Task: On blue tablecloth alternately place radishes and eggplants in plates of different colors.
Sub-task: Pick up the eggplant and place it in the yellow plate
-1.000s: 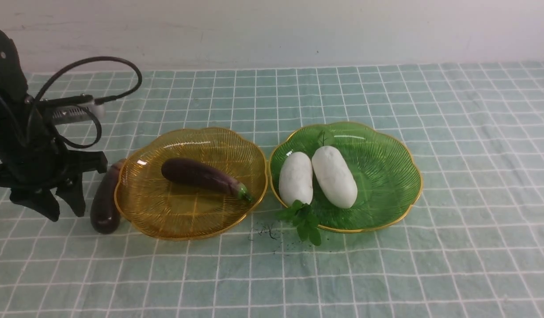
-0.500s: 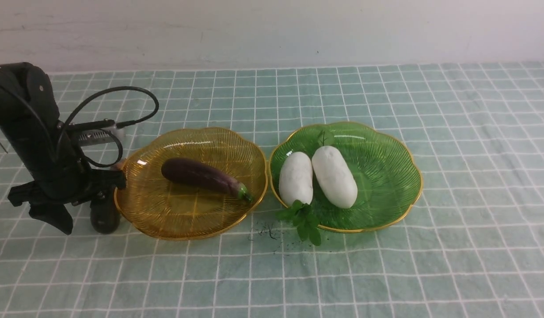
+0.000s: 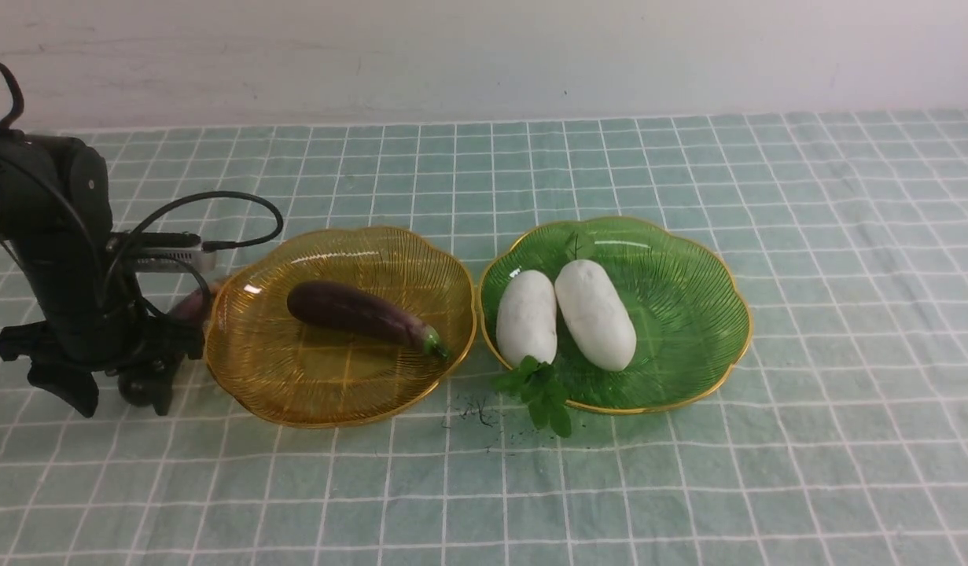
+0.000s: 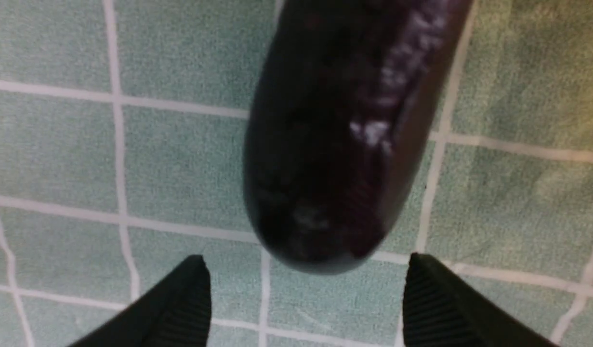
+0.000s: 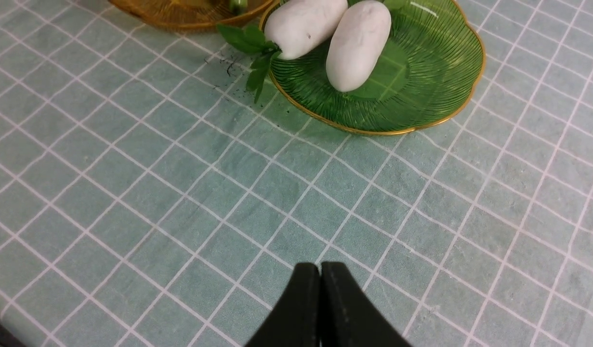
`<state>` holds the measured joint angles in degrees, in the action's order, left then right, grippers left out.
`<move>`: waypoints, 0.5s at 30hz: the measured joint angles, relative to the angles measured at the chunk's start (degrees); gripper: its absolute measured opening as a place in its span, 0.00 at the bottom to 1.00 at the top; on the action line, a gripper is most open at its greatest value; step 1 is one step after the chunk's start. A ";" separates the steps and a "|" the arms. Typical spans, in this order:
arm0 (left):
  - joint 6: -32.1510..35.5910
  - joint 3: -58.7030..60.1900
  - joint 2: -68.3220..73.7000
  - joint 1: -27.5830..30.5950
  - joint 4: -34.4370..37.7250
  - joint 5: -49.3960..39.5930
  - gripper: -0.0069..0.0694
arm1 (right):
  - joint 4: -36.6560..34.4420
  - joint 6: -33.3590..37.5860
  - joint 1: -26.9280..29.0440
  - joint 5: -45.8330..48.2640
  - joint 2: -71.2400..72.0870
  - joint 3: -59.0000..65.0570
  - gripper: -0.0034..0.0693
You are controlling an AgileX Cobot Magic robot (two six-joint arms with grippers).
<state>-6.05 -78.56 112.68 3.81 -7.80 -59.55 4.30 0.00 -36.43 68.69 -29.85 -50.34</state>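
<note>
On the blue tablecloth (image 3: 767, 472) stand an amber plate (image 3: 342, 397) and a green plate (image 3: 688, 314). One eggplant (image 3: 358, 313) lies in the amber plate. Two radishes (image 3: 527, 314) (image 3: 595, 313) lie side by side in the green plate. A second eggplant (image 3: 186, 305) lies on the cloth left of the amber plate, mostly hidden by my left arm. My left gripper (image 3: 114, 393) is open, its jaws either side of that eggplant's (image 4: 335, 144) rounded end, apart from it in the left wrist view (image 4: 304, 258). My right gripper (image 5: 320, 265) is shut and empty over bare cloth.
Radish leaves (image 3: 540, 389) hang over the green plate's front rim, with dark specks (image 3: 476, 413) on the cloth beside them. A pale wall (image 3: 484, 55) runs along the back. The right wrist view shows the green plate (image 5: 421, 72) and radishes (image 5: 358, 43).
My left arm has swung in and down from the eggplant's left side onto it. The eggplant's near end has shifted left. Its jaws now straddle that end. Plates and radishes have not moved.
</note>
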 joint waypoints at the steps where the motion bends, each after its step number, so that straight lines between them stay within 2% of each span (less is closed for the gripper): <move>1: 0.00 0.00 0.00 0.00 0.00 -0.05 0.72 | 0.00 0.00 0.00 0.00 0.00 0.00 0.03; 15: 0.00 0.00 3.21 0.00 0.40 8.78 0.72 | 0.00 0.00 0.00 0.00 0.00 0.00 0.03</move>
<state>-6.05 -78.56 115.90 3.81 -7.39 -50.76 4.30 0.00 -36.43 68.69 -29.85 -50.34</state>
